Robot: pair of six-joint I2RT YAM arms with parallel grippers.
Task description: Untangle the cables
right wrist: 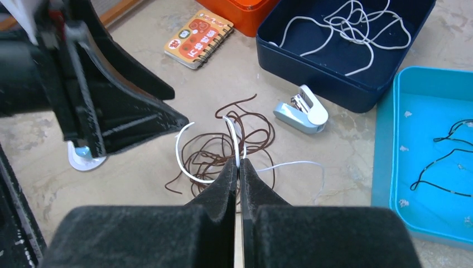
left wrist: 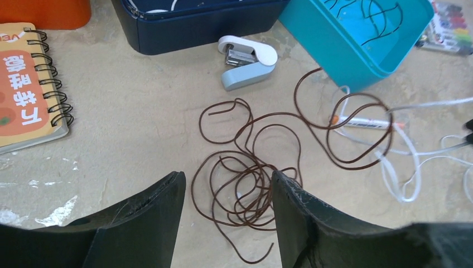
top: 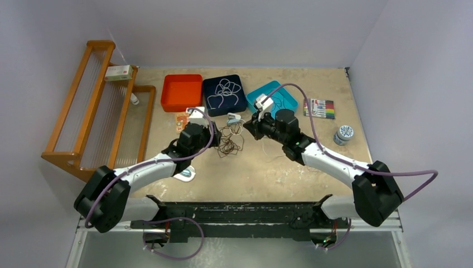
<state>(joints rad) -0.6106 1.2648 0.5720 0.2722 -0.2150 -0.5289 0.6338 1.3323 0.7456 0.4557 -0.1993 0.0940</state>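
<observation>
From above, the brown cable (top: 230,142) lies in a loose heap on the table (top: 268,178) between the two arms. The left gripper (top: 214,133) is at its left edge and the right gripper (top: 249,127) at its right. In the left wrist view the left fingers are spread wide and hold nothing, and the densest brown coils lie on the table between them. To the right, a white cable (left wrist: 392,177) threads among the outer brown loops beside a pen (left wrist: 362,120). In the right wrist view the right fingers are pinched together on that white cable, and a loop of it arches over the brown heap. The step looks like drawing the white cable out of the brown one. I judge it goes best if the left gripper lowers to pin the brown coils while the right pulls slowly up and away, pausing if brown strands lift with it.
</observation>
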